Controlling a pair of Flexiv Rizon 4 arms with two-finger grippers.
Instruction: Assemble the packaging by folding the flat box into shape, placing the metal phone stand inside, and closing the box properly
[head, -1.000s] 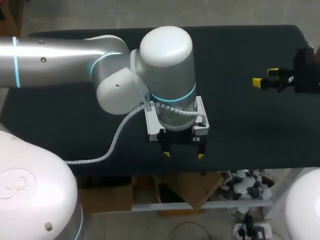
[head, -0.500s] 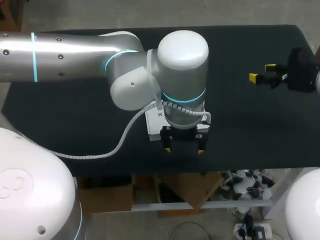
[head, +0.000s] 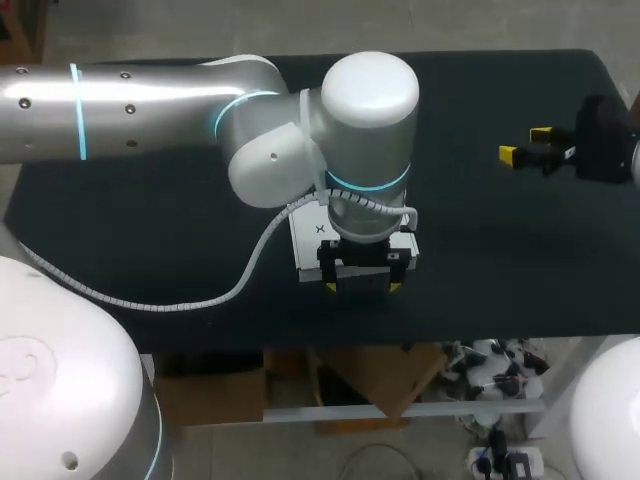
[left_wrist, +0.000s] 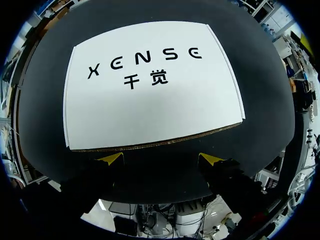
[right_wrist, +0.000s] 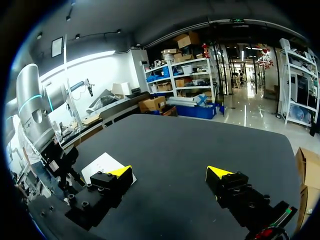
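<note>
Fingers (left_wrist: 111, 158) of the left gripper (left_wrist: 161, 159) stand wide apart with nothing between them; their yellow tips sit just short of the brown cut edge of the box (left_wrist: 150, 95), over bare cloth; whether they touch the cloth I can't tell. That box lies flat and white, printed face up, on the dark table (head: 150, 230), close to the edge on the robot's side and about midway along it; the left arm (head: 150, 85) reaches in above it, its wrist covering much of the card from overhead. Well apart, off toward the table's right end, the right gripper (head: 524, 143) hangs over bare cloth, its fingers also spread wide and empty, aimed across at the box.
</note>
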